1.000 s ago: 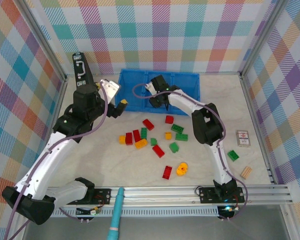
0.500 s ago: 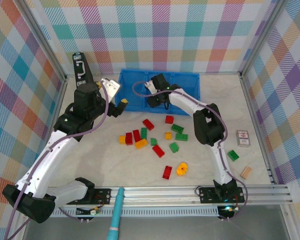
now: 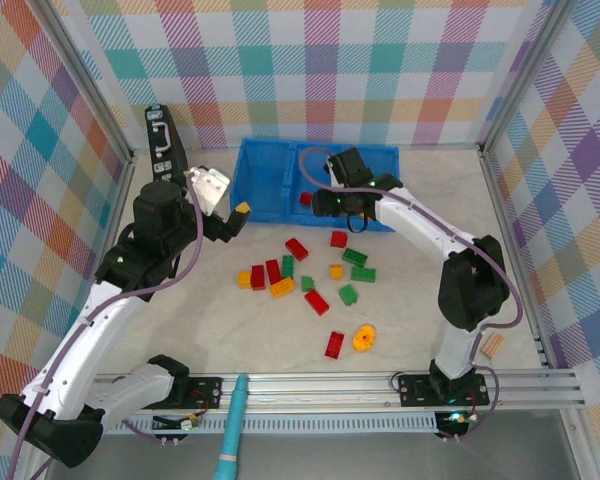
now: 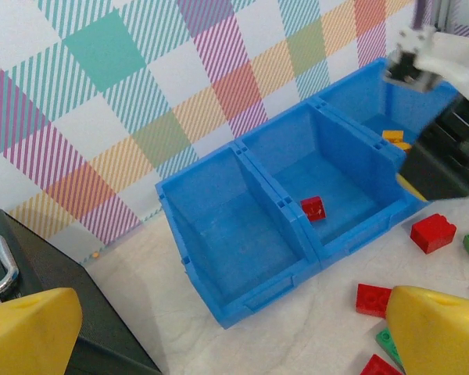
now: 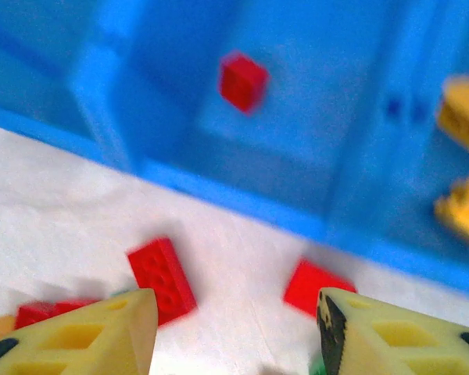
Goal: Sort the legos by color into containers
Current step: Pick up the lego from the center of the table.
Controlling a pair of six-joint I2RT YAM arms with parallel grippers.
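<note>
The blue containers tray [image 3: 265, 185] stands at the back of the table. One red lego [image 3: 306, 198] lies in its middle compartment, also seen in the left wrist view [image 4: 313, 208] and the right wrist view [image 5: 244, 80]. Yellow legos [image 4: 392, 137] lie in the right compartment. Several red, green and yellow legos [image 3: 317, 301] are scattered on the table in front, with a yellow gear piece [image 3: 363, 339]. My right gripper [image 3: 338, 206] hovers at the tray's front wall, open and empty [image 5: 234, 336]. My left gripper [image 3: 230, 220] hangs left of the tray, open and empty [image 4: 234, 336].
A black case [image 3: 163, 140] leans by the left wall. A wooden block [image 3: 492, 345] lies near the right rail. Red bricks [image 5: 162, 279] sit just below the right gripper. Checked walls close in the back and sides.
My right gripper opened and drew back right from over the middle compartment; a red lego now lies there. The left arm shifted slightly toward the near left.
</note>
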